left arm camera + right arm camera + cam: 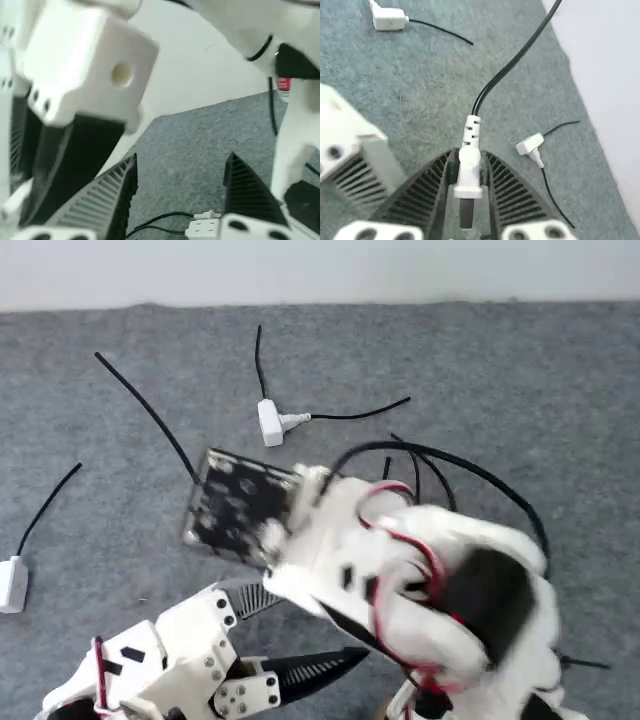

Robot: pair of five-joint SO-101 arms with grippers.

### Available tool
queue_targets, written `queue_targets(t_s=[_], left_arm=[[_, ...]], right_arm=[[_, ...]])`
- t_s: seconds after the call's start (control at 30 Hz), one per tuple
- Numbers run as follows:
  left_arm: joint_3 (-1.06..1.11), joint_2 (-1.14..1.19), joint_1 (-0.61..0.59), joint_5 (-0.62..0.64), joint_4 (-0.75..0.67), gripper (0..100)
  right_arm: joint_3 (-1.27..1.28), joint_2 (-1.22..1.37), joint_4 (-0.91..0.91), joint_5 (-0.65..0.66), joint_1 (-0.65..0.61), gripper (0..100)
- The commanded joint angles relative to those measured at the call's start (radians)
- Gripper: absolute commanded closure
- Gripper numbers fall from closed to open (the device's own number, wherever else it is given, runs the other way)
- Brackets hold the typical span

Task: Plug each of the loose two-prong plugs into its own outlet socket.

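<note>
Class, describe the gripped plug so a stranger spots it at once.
Start at the grey carpet, then find the right gripper above it. The white plug sits between its ribbed black fingers, black cord trailing away. The two white outlet blocks lie on the carpet.

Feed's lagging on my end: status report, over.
Left jaws open. Right jaws shut on white two-prong plug. Black circuit board on right arm. One white outlet block beyond it, second white outlet block far aside.

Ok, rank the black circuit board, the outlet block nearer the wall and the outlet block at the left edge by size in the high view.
1. Black circuit board, largest.
2 and 3. Outlet block nearer the wall and left-edge outlet block look alike; I won't rank them.
</note>
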Motion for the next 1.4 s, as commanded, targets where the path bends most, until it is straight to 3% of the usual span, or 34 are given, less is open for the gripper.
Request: queue_targets(t_s=[0.0, 0.63, 0.87, 1.07, 1.37], left_arm=[[-0.038, -0.015, -0.074, -0.026, -0.032, 73], [0.125, -0.017, -0.101, -0.028, -0.063, 73], [0.136, -0.017, -0.101, -0.02, -0.063, 73], [0.137, -0.017, -0.103, -0.025, -0.063, 73], [0.134, -0.017, -0.181, -0.018, -0.064, 73]], right_arm=[[-0.003, -0.087, 0.042, 0.006, -0.022, 99.0], [0.287, -0.326, 0.041, 0.014, -0.015, 99.0], [0.373, -0.357, 0.038, 0.015, 0.087, 99.0], [0.404, -0.363, 0.041, 0.014, 0.091, 99.0], [0.511, -0.364, 0.038, 0.008, 0.093, 99.0]])
